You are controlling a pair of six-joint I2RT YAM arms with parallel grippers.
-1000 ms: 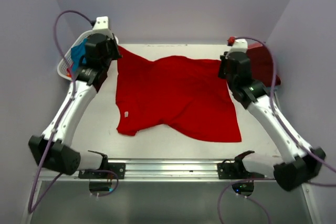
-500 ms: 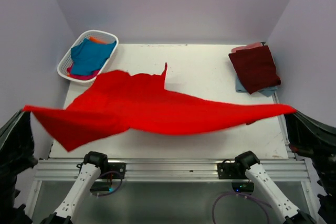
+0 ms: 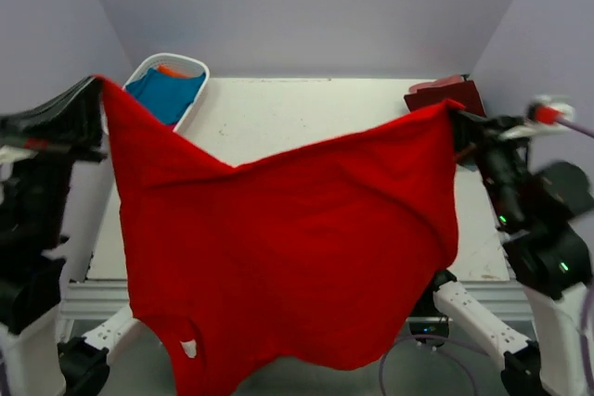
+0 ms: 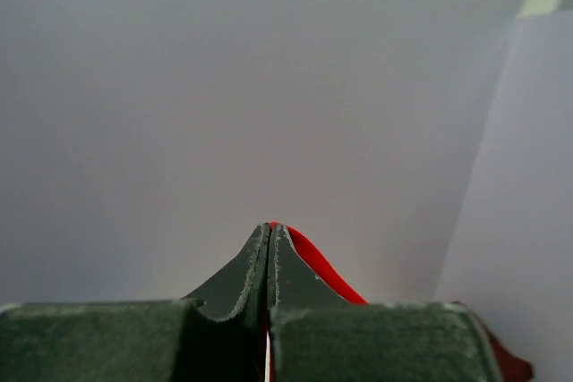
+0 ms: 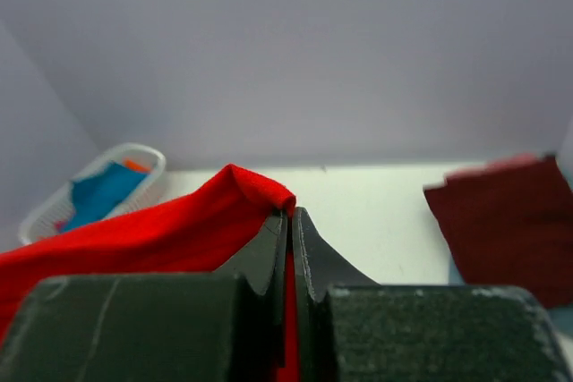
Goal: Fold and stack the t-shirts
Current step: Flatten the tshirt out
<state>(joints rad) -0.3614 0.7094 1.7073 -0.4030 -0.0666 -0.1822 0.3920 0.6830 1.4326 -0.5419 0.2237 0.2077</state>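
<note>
Red shirt hangs spread mid-air, left end effector and right end effector each pinched shut on a corner; probably flattening step, next needs even lay-down on table.

red t-shirt, hem cut off at bottom edge — table mostly hidden behind it, maroon t-shirt partly covered
</note>
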